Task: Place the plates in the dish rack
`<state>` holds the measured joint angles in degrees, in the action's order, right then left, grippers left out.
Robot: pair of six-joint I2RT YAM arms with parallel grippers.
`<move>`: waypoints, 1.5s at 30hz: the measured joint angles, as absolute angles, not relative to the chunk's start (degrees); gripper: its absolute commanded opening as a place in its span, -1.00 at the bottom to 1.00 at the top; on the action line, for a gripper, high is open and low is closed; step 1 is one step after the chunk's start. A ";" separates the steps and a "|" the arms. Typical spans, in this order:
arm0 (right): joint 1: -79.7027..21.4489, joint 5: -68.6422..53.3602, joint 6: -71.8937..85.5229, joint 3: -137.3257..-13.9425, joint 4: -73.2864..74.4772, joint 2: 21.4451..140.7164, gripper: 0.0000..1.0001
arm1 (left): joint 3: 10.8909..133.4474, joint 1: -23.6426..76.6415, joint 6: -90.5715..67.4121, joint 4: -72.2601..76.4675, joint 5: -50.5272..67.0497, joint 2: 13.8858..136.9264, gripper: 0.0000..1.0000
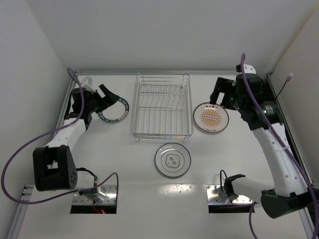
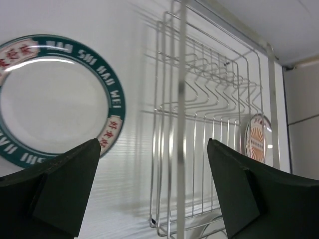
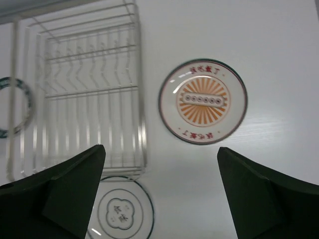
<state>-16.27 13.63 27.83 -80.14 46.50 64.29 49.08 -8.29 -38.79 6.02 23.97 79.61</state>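
The silver wire dish rack (image 1: pixel 162 105) stands empty at the table's middle back; it also shows in the left wrist view (image 2: pixel 209 124) and the right wrist view (image 3: pixel 84 94). The blue-rimmed plate (image 1: pixel 114 110) lies flat left of it, seen in the left wrist view (image 2: pixel 50 99). The orange sunburst plate (image 1: pixel 211 117) lies right of the rack, seen in the right wrist view (image 3: pixel 203 101). The grey-ring plate (image 1: pixel 172 160) lies in front of the rack, also in the right wrist view (image 3: pixel 119 211). My left gripper (image 1: pixel 105 97) hovers open above the blue plate's far left edge. My right gripper (image 1: pixel 221 93) hovers open above the orange plate's far edge.
White walls close the table on the left, back and right. A metal rail (image 1: pixel 279 99) runs along the right edge. Purple cables (image 1: pixel 15 164) trail from both arms. Two mounting plates (image 1: pixel 94 196) sit at the near edge.
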 measured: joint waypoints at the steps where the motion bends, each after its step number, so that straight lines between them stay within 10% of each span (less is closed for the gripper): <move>1: -14.72 13.21 28.18 -80.20 47.48 65.36 0.87 | 49.12 -5.93 -37.50 5.41 22.94 78.41 0.73; 18: 26.85 -16.71 46.11 -45.56 32.12 82.00 0.78 | 51.44 2.22 -31.53 -0.23 16.29 75.96 0.76; 35: 27.24 -26.20 48.23 -54.19 32.99 105.10 0.47 | 55.79 2.07 -32.21 -5.61 17.61 78.74 0.76; 41: 22.79 -25.93 50.24 -58.96 32.77 108.92 0.06 | 56.12 1.28 -32.58 -5.96 20.29 81.69 0.76; 45: 21.08 -24.36 51.09 -60.18 30.52 110.28 -0.87 | 56.14 0.14 -33.10 -6.59 21.45 83.20 0.76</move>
